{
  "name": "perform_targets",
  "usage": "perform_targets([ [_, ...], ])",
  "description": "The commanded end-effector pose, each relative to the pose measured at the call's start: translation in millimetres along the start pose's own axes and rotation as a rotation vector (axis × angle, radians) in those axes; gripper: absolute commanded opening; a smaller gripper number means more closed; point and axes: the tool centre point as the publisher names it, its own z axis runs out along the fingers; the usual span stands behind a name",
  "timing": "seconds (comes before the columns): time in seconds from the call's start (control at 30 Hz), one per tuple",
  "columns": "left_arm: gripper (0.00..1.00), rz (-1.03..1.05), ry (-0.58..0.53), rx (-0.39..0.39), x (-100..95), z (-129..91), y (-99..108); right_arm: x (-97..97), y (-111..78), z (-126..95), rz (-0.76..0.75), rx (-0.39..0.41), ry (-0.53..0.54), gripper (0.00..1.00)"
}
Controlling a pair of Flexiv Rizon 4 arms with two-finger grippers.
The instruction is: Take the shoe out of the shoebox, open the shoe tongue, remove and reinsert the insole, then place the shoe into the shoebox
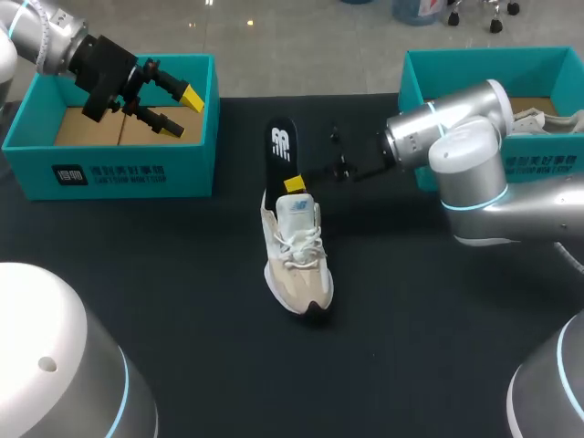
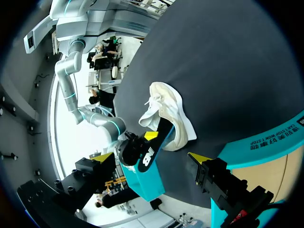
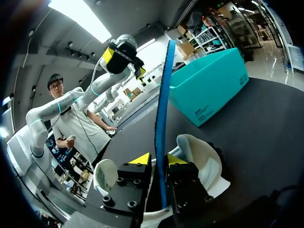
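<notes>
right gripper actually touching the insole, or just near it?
Touching. In the right wrist view the insole stands edge-on in the right gripper, both fingers pressed against its faces, with no gap.

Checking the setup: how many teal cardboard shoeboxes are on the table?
2. One teal cardboard shoebox stands at the far left, below the left gripper; the other teal shoebox stands at the far right, partly behind the right arm. No more show.

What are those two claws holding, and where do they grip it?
The right gripper pinches the insole near its lower end, at the shoe's opening. The left gripper is open, holding nothing.
</notes>
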Motion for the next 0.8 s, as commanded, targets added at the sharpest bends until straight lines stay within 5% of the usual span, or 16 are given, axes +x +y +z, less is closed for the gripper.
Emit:
perform_targets([
  [0.03, 1.0, 0.001, 0.003, 0.001, -0.3, -0.5, -0.2, -5.1, -0.7, 2.4, 0.006, 0.024, 0.016, 0.0],
  [0.77, 1.0, 0.001, 0.003, 0.001, -0.3, -0.5, -0.2, 7.1, -36.4, 9.5, 0.108, 0.119, 0.07, 0.0],
  [0.8, 1.0, 0.001, 0.003, 0.001, -0.3, -0.5, -0.2, 7.6, -35.8, 9.0, 0.107, 0.118, 0.067, 0.09],
])
